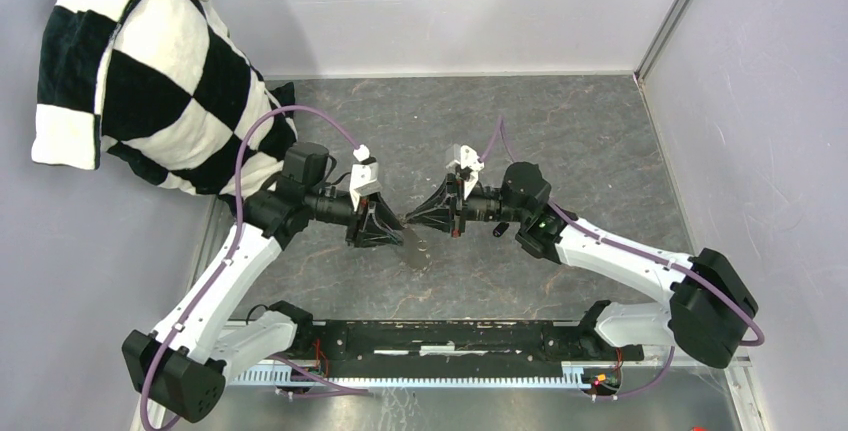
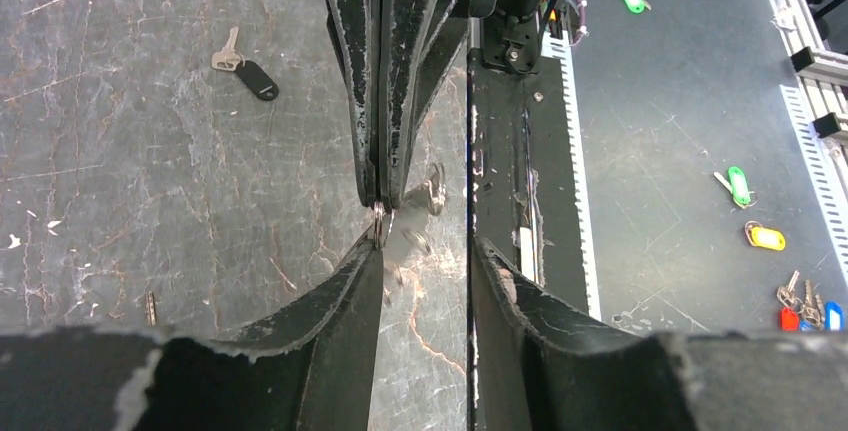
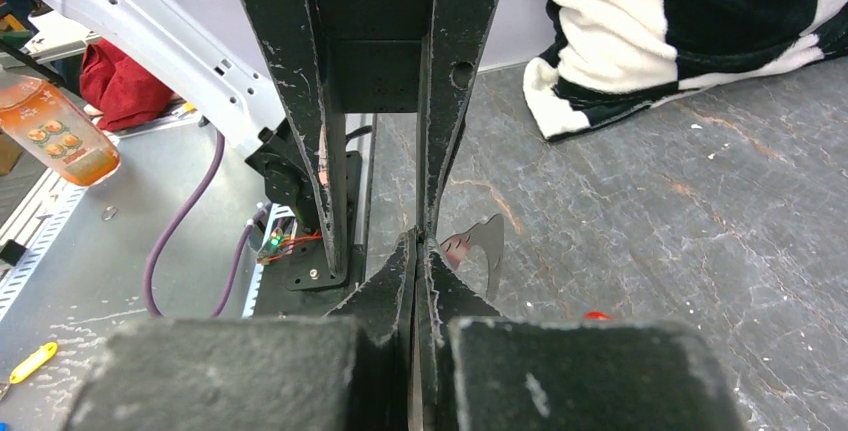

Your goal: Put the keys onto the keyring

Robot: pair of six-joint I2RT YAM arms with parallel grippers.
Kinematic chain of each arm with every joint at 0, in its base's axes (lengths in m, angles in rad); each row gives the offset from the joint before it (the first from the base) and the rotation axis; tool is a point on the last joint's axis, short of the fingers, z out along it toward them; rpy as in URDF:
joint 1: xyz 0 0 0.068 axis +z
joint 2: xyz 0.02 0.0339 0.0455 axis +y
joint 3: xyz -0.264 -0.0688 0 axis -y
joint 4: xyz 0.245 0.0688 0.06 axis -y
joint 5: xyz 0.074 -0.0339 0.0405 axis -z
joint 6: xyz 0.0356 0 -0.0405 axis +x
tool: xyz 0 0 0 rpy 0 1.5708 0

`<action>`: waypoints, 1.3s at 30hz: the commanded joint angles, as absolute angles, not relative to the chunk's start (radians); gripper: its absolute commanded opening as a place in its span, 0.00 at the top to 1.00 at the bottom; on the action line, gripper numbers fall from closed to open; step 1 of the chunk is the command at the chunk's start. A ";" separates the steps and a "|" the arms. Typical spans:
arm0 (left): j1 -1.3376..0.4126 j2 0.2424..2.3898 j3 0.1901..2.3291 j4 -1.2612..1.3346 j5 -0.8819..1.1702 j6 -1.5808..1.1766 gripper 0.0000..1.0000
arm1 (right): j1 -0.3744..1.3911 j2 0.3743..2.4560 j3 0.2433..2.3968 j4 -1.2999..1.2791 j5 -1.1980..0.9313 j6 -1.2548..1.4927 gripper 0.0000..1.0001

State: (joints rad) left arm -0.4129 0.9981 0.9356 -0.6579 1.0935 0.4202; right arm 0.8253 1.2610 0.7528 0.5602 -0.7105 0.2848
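A: Right gripper (image 3: pixel 418 243), fully closed above the middle of the grey marbled table (image 1: pixel 560 131), pinches what appears to be the thin silvery metal keyring (image 2: pixel 380 223); left gripper (image 2: pixel 425 241), half open, touches it with one finger, clamping nothing.
B: Hazard?
A: A nudge may twist the keyring free. Fingers mask the pinch; the black-headed silver key (image 2: pixel 245 69) lies well apart, unthreaded.

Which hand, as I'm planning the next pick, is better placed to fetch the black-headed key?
Probably left: the left hand stands open, while the right hand is shut on the keyring.
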 commanded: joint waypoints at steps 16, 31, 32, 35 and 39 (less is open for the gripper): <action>-0.423 0.990 1.070 -0.807 1.143 0.558 0.64 | 0.891 1.226 0.800 0.528 -0.698 0.218 1.00; -0.424 0.960 1.085 -0.808 1.067 0.603 0.62 | 0.941 1.245 0.858 0.396 -0.646 0.114 1.00; -0.424 0.959 1.085 -0.808 1.067 0.603 0.63 | 0.943 1.246 0.862 0.389 -0.642 0.109 1.00; -0.424 0.953 1.080 -0.813 1.061 0.614 0.66 | 0.946 1.243 0.865 0.385 -0.634 0.107 1.00; -0.424 0.961 1.092 -0.920 1.030 0.707 0.63 | 0.948 1.232 0.867 0.373 -0.625 0.097 1.00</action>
